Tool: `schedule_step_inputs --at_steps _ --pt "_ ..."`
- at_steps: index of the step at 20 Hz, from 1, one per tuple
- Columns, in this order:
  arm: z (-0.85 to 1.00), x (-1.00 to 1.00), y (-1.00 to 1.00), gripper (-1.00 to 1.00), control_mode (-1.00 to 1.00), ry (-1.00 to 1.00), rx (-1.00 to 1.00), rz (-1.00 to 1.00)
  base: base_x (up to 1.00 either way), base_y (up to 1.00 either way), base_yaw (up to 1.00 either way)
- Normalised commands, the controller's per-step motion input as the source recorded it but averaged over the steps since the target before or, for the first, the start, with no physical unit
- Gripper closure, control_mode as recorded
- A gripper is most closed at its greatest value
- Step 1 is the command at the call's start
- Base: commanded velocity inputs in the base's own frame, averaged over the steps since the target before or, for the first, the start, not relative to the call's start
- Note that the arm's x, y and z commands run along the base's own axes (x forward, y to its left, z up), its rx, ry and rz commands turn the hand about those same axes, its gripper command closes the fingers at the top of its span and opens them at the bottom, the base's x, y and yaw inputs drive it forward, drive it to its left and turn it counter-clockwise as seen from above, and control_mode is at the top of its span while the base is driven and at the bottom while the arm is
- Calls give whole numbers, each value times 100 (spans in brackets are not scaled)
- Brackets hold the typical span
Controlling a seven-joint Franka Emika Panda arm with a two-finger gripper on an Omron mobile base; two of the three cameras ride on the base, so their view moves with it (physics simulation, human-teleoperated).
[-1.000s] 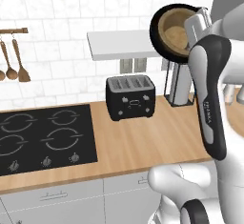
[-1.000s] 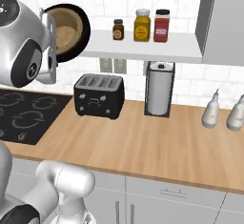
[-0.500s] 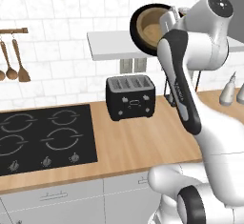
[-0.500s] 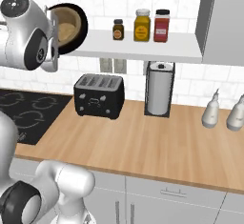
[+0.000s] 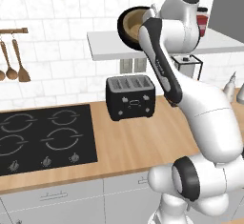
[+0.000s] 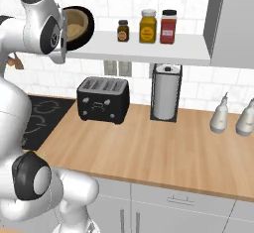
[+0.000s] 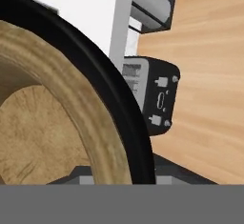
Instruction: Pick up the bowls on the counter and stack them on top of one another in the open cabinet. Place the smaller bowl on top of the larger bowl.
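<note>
The glossy black larger bowl (image 5: pixel 124 31) (image 6: pixel 90 23) hangs tipped on its side in the air at the left end of the white open cabinet shelf (image 5: pixel 107 45) (image 6: pixel 149 51). The tan smaller bowl (image 5: pixel 134 24) (image 6: pixel 74 25) is nested inside it. In the hand view both rims, the black bowl (image 7: pixel 112 92) and the tan bowl (image 7: pixel 52 123), run down to the bottom edge. My gripper (image 5: pixel 148 19) (image 6: pixel 64 29) is shut on the rims of the two bowls, its fingers hidden behind the hand. The light-wood counter (image 5: pixel 143 142) lies far below.
A black toaster (image 5: pixel 130 96) (image 6: pixel 103 99) stands under the shelf, a paper-towel holder (image 6: pixel 165 92) to its right. Three jars (image 6: pixel 148 26) sit on the shelf. Two bottles (image 6: pixel 230 115) stand at the far right, the hob (image 5: pixel 43 137) at the left, and wooden spoons (image 5: pixel 12 66) on the wall.
The arm has swung with both bowls: in the left base view they moved left, from over the shelf's right part to its left end. Grip unchanged.
</note>
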Motion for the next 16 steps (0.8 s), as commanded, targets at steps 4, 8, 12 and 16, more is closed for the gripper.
schedule_step_inputs --at_steps 4,8,12,16 --pt "-17 67 1 100 -100 -2 0 0 0 0 0" --pt "-26 64 0 100 -100 -3 0 0 0 0 0" --pt "-21 69 0 100 -100 0 0 0 0 0 0" --pt "-29 62 0 100 -100 0 0 0 0 0 0"
